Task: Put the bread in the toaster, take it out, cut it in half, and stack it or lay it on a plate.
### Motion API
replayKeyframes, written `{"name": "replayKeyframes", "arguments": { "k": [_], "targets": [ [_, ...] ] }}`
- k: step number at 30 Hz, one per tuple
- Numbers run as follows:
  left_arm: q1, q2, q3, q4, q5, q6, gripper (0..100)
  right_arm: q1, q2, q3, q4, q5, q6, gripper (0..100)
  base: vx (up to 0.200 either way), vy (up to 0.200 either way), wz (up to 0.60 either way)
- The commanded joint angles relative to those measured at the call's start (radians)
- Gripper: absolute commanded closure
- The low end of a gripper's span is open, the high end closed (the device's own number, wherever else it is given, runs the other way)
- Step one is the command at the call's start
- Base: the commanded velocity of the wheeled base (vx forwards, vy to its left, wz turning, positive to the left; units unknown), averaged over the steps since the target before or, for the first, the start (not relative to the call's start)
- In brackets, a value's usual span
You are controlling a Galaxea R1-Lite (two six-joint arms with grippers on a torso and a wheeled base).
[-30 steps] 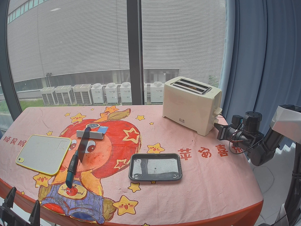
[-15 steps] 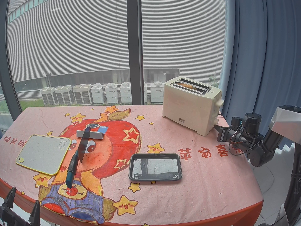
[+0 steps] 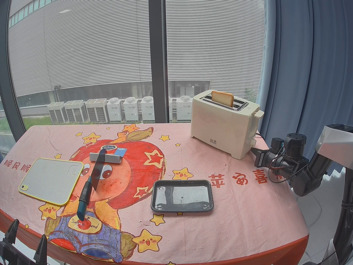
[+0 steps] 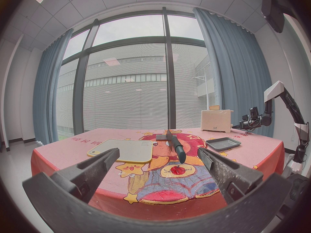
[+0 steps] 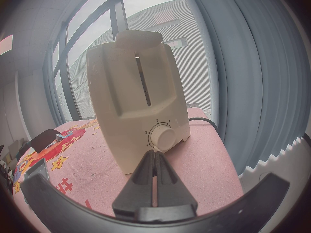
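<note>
Black left claw (image 4: 158, 153) hangs spread at the worktop's (image 3: 239, 210) near edge; the right claw (image 5: 155, 154), pressed together, sits just beside the toaster (image 3: 220, 129). A toast slice (image 3: 222, 98) stands up from its slot: likely light, stiff, crumbly, hot; pinch its top edge gently.

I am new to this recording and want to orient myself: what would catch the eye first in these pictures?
First, the slice of bread sticking up out of the cream toaster at the far right of the table, with the right claw shut and close to the toaster's dial end. Next, the bright pink cartoon tablecloth, where a knife lies between a cutting board on the left and a black tray near the middle.
</note>
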Motion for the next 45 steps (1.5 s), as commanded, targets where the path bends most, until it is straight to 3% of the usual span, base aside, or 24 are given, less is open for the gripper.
{"name": "replayKeyframes", "arguments": {
  "k": [1, 7, 13, 40, 45],
  "targets": [
    [-0.001, -0.016, 0.016, 0.000, 0.000, 0.000, 0, 0.000, -0.001, 0.000, -0.002, 0.001, 0.000, 100, 0.000, 0.000, 0.00],
    [-0.001, -0.016, 0.016, 0.000, 0.000, 0.000, 0, 0.006, -0.012, 0.014, -0.011, -0.001, -0.005, 100, 0.000, 0.000, 0.00],
    [-0.001, -0.016, 0.016, 0.000, 0.000, 0.000, 0, 0.010, -0.053, 0.040, -0.016, -0.001, -0.041, 100, 0.000, 0.000, 0.00],
    [-0.001, -0.016, 0.016, 0.000, 0.000, 0.000, 0, 0.033, -0.351, 0.109, 0.006, -0.003, -0.068, 100, 0.000, 0.000, 0.00],
    [-0.001, -0.016, 0.016, 0.000, -0.001, 0.000, 0, 0.031, -0.423, 0.112, 0.116, -0.004, -0.101, 100, 0.000, 0.000, 0.00]
  ]
}}
